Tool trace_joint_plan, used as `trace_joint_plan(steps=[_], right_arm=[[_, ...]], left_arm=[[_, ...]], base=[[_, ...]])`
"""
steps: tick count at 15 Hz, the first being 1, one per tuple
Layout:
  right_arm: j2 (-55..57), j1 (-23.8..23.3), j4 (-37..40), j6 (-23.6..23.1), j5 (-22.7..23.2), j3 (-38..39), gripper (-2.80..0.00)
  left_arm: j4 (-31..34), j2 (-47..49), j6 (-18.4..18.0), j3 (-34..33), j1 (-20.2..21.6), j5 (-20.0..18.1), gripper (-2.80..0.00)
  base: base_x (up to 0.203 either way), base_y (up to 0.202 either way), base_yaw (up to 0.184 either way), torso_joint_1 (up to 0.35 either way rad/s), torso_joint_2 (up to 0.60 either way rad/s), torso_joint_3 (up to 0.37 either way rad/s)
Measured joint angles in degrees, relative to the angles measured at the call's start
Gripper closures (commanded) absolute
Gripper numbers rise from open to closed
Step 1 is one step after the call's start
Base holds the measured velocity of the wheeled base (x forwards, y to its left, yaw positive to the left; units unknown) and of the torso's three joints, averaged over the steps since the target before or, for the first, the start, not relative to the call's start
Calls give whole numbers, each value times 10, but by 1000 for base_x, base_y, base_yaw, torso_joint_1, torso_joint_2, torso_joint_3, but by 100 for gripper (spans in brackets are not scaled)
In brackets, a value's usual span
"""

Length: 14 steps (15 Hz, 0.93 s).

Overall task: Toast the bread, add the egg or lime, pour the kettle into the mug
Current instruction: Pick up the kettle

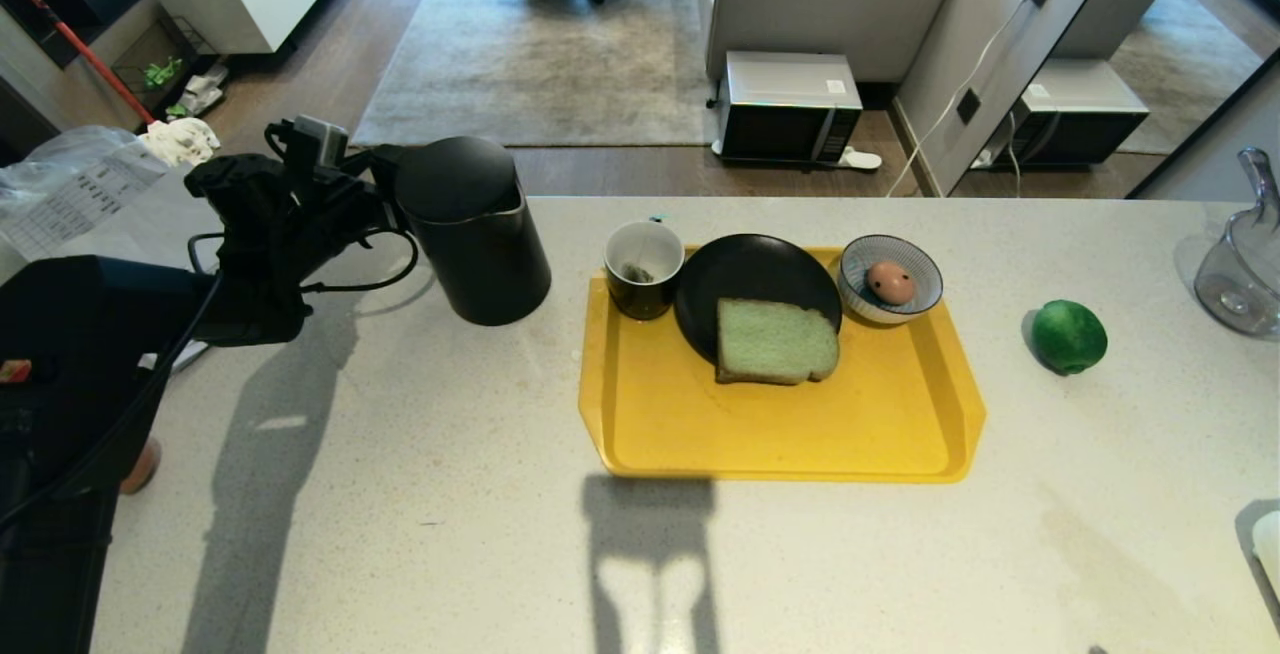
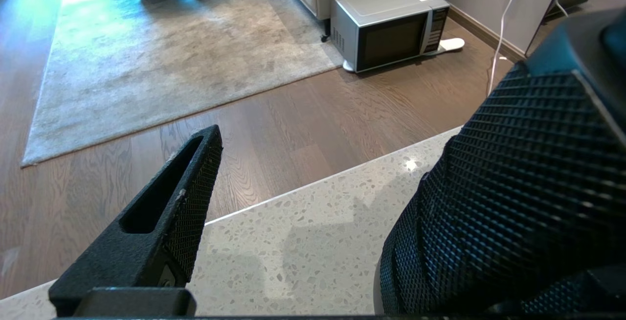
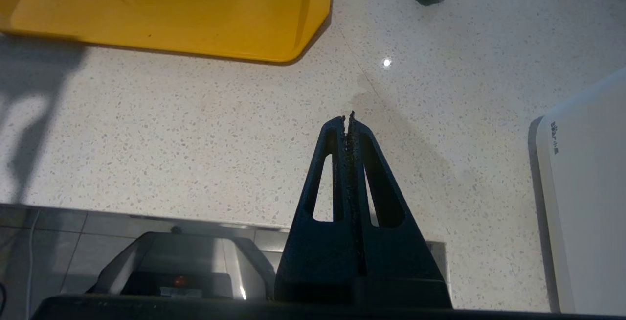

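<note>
Beside the kettle (image 1: 475,229), left pincer (image 1: 375,204) gapes wide, arm bent.

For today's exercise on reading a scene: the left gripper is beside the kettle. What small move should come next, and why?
Probably the left gripper should ease forward around the kettle's handle side and close. Its jaws stand wide open beside the kettle, gripping nothing yet. The mug waits on the yellow tray, holding what may be a tea bag. The right gripper is shut, parked over bare counter.
</note>
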State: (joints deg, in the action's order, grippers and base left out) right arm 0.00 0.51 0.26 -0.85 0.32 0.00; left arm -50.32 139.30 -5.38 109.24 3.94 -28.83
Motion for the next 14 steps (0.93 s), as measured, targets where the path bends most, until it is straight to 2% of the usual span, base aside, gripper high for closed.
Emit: trace_joint_plan(steps=[13, 14], right_arm=[[0, 0, 0, 0, 0, 0, 0], [0, 0, 0, 0, 0, 0, 0]], left_arm=[[-23, 12, 6, 0, -1, -2, -280], [-23, 12, 9, 0, -1, -2, 0]], base=[[0, 0, 0, 0, 0, 0], [0, 0, 0, 0, 0, 0]])
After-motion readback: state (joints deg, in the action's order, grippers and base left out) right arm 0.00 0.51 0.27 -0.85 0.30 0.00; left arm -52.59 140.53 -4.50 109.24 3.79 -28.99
